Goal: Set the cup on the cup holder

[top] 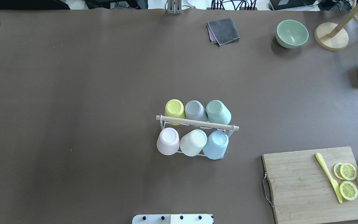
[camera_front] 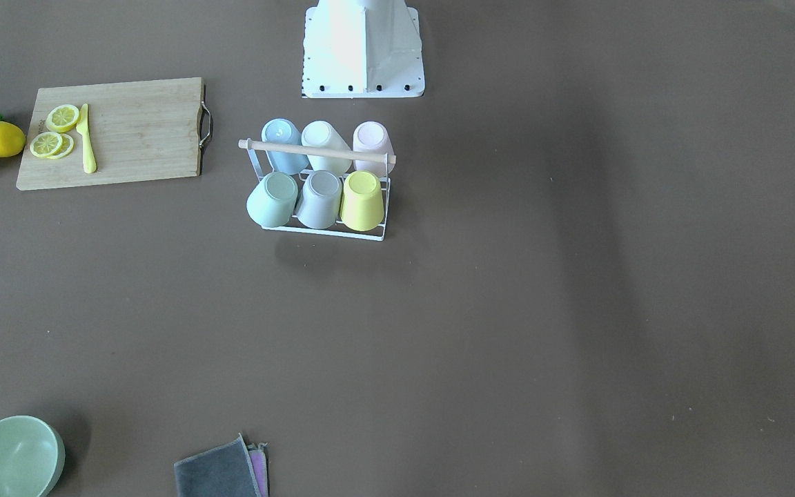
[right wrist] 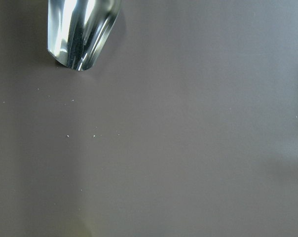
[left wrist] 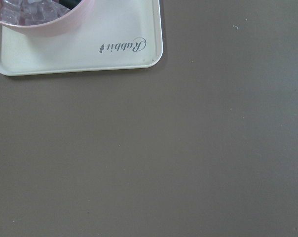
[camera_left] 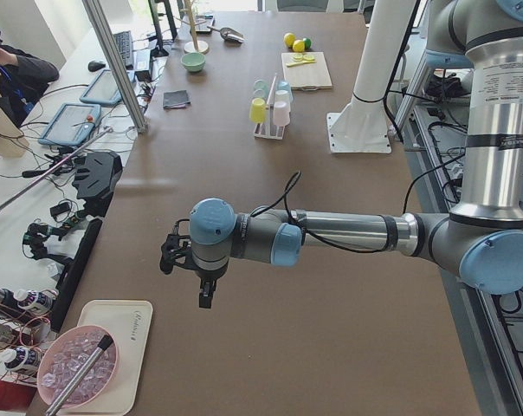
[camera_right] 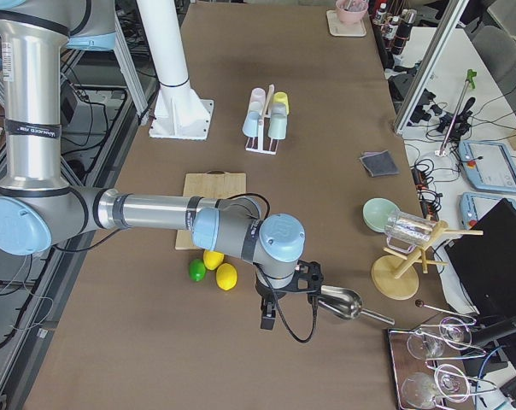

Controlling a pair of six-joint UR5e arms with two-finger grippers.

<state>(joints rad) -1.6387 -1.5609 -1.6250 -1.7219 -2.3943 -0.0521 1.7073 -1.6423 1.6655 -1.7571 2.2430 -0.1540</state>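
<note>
— Left gripper (camera_left: 205, 295) hangs over the table's (top: 73, 109) left end, and only the left-side camera catches it. Jaws spread or pinched? I cannot tell from there.

— Same story for the right gripper (camera_right: 267, 318): it shows only from the right-side camera, above the right end, and its state is impossible to call.

— Overhead and front cameras give us no arms at all, just the robot's base and the goods.

— The wrist cameras fill in, though. Left wrist looks down on the corner of a cream tray (left wrist: 90, 54) with a pink bowl (left wrist: 45, 22) on it. Right wrist gets a shiny metal scoop (right wrist: 80, 29) lying on the table.

— Now the cup holder (top: 225, 132): mid-table, straight out from the base, with the cutting board (top: 303, 193) off toward the robot's right.

— Its wooden rod (top: 197, 123) gives the long axis, running across the table from left to right, the right end a touch nearer the robot.

— Six cups (top: 193, 142) on it, all mouth down, bases up. Yellow, grey and green fill the far row, leaning away from the robot. Pink, white and blue fill the near row, leaning toward it.
</note>
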